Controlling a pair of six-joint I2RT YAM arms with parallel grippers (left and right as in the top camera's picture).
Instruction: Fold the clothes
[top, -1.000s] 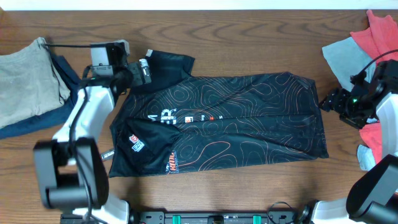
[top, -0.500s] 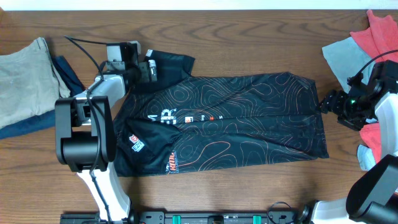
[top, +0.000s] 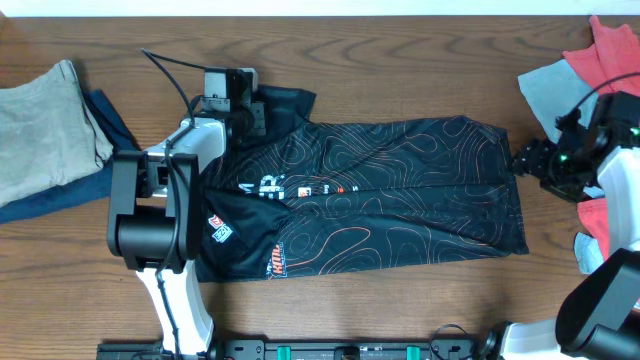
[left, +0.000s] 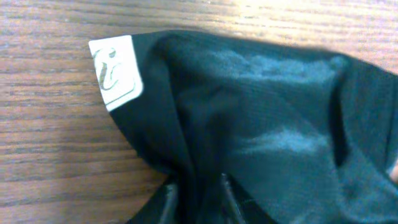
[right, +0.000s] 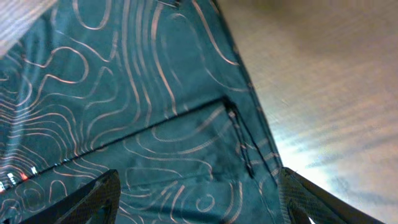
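Note:
The black jersey (top: 380, 190) with thin orange contour lines lies spread flat across the middle of the table, white lettering near its left end. My left gripper (top: 258, 112) is at the jersey's far-left sleeve. In the left wrist view its fingers (left: 169, 200) are still slightly apart, closing over the black sleeve (left: 261, 124), next to a white label (left: 117, 71). My right gripper (top: 522, 160) hovers at the jersey's right edge. Its two fingers (right: 93, 199) stand wide apart over the patterned cloth (right: 137, 112), with nothing held between them.
A beige garment (top: 45, 120) lies over a navy one (top: 105, 125) at the far left. A pile of red and grey clothes (top: 590, 70) sits at the far right, close to the right arm. Bare wooden table (top: 400, 60) runs behind the jersey.
The left arm has swung to the right along the sleeve and its jaws have gone from open to partly closed over the fabric. The right gripper has barely moved.

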